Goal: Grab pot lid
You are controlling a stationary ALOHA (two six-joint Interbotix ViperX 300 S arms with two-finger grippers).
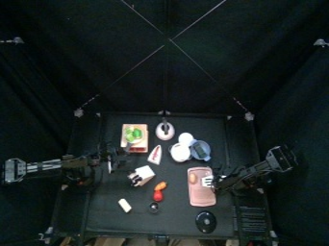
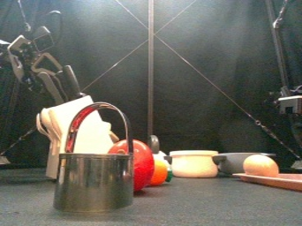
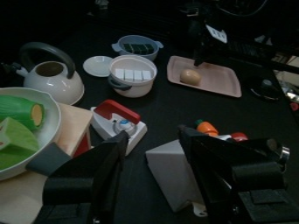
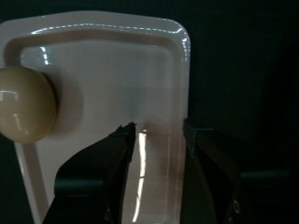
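- The right pincer (image 4: 158, 164) is released: jaws spread wide, nothing between them. It hangs over a flat pink rectangular tray (image 4: 117, 79), near a pale egg-shaped object (image 4: 24, 101) lying on that tray.
- The left pincer (image 3: 158, 179) is also released and empty, over the left side of the black table (image 1: 103, 216).
- The pot lid (image 1: 206, 222), a small dark round disc with a pale centre, lies flat near the table's front edge on the right arm's side. It is apart from the tray, and nothing touches it.
- Judgement: the right arm is better placed. It should clear the tray, centre above the knob, descend straight and close on the knob. The flat rim offers little purchase.
- Only the top view and the left wrist view show the lid.
- The right wrist view shows only tray and egg.
- A shiny metal cup with a looped handle (image 2: 94, 177) fills the front view's foreground.
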